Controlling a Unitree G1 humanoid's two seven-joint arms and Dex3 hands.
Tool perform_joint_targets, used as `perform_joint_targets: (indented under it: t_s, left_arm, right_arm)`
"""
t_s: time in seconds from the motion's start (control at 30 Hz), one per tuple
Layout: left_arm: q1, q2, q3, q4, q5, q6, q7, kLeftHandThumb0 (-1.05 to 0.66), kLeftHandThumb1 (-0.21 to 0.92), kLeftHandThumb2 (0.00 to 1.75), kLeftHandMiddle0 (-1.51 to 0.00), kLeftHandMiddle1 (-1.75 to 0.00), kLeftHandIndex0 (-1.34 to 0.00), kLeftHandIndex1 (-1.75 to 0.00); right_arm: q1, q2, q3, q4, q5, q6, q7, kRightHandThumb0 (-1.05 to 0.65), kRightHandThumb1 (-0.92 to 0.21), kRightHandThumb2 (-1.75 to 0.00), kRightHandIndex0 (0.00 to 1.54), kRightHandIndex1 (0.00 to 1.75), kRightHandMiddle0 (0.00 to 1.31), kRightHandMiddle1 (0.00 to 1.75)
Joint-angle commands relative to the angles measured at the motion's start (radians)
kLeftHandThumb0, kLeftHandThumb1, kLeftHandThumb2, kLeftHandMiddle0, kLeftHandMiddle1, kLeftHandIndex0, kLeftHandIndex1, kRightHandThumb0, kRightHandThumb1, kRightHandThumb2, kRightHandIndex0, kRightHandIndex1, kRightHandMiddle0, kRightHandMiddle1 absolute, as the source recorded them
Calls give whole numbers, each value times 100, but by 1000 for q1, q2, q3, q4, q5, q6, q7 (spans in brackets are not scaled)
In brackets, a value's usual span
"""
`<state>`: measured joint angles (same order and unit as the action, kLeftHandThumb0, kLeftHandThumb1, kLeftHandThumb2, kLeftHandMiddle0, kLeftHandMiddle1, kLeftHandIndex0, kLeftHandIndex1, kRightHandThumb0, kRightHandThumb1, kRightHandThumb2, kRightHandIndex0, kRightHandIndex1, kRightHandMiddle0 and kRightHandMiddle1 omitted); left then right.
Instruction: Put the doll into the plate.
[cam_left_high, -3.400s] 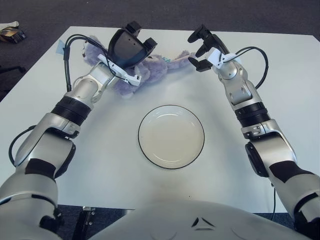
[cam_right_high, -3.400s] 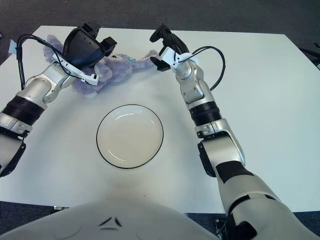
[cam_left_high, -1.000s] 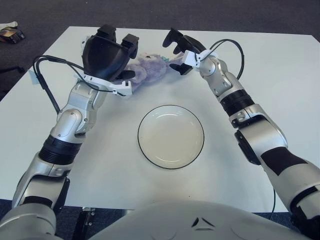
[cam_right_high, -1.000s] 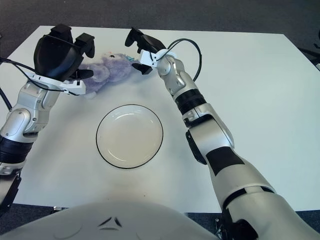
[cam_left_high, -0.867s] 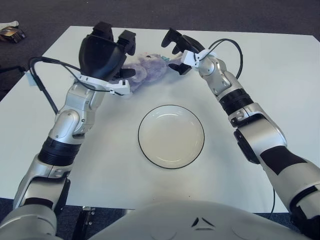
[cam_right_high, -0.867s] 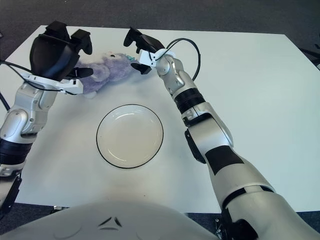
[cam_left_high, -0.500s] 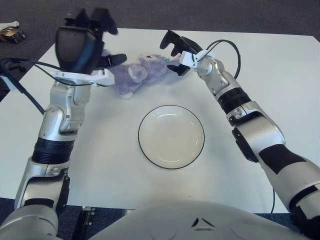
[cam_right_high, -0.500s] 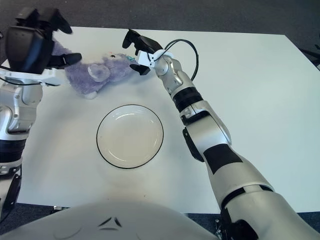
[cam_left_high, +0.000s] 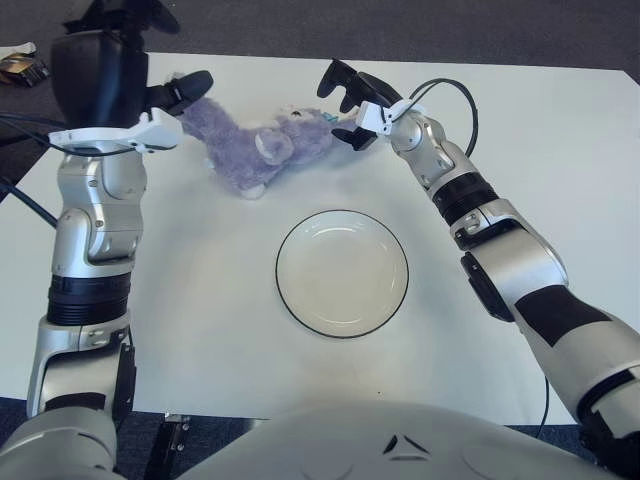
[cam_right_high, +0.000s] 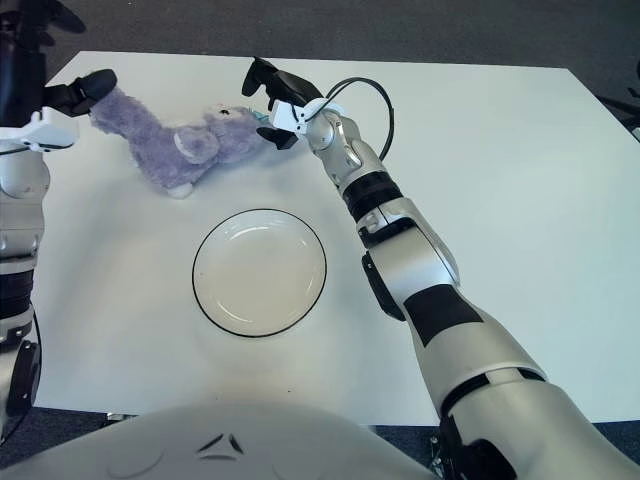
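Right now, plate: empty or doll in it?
Empty. The plate shows only its bare white inside. The doll lies on the table behind it, between the left robot hand and right robot hand.

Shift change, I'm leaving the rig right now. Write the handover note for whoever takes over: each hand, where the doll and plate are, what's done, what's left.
Left hand: raised at the table's far left, fingers well above the doll's left end; it isn't gripping the doll.
Right hand: fingers spread at the doll's right end, holding nothing that shows.
Purple doll: lying stretched out on the white table, beyond the plate and to its left.
Plate: mid-table, nothing in it.
Done: right hand brought to the doll.
Left: grasp the doll, lift it, carry it toward the robot, set it in the plate, release.
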<state>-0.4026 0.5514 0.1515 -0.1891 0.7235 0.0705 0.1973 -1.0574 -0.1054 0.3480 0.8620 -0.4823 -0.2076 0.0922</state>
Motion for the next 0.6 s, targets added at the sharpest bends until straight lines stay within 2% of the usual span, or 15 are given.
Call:
perform_joint_targets:
  t_s: [0.0,0.2,0.4,0.57]
  left_arm:
    - [11,-22,14,-13,-9,25,18,-76,92,54,-62,-153,-22,-150]
    - [1,-36,20,-19,-10,78,5,-74,91,52,-54,-152,-19,-151]
    - [35,-2,32,-28,-30,155,-111,-80,92,57,-40,-139,-11,-147]
    - [57,18,26,-65,-13,254,-221,-87,92,63,-35,-133,-6,-145]
  right_arm:
    - [-20,-4,-5,-2,5,-6,-6,-33,-27,-115,29,120,3,138]
    - [-12,-10,-3,-21,-1,-1,-7,-34,-28,-114,30,120,3,138]
    - [-6,-13,-3,-30,-3,-1,-10,-34,-27,-114,29,117,3,138]
    - [-2,-15,-6,-32,3,-5,-7,-33,-26,-115,28,115,4,138]
